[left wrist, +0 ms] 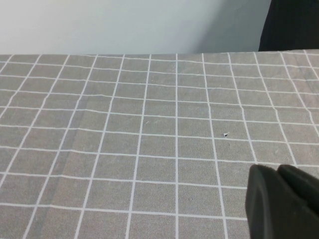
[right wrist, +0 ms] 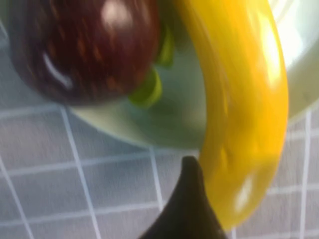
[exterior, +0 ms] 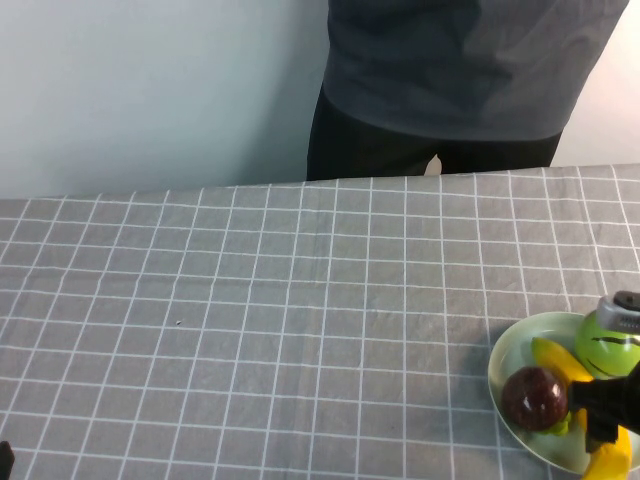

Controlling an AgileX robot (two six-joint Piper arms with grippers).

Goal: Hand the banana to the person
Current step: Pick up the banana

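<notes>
Grey checked table [exterior: 250, 300]. My right gripper [exterior: 598, 412] over banana [exterior: 560, 362] on plate [exterior: 505, 352]; jaws unclear. Left gripper [left wrist: 281, 201] parked, jaws unclear. Person [exterior: 460, 80] waits; handover remains.

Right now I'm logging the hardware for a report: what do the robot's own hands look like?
Both are matte black. The right hand, over the plate at the banana, shows a black finger tapering to a rounded tip. The left hand shows two rounded black lobes, at the table's near left. No cables or markings visible.
</notes>
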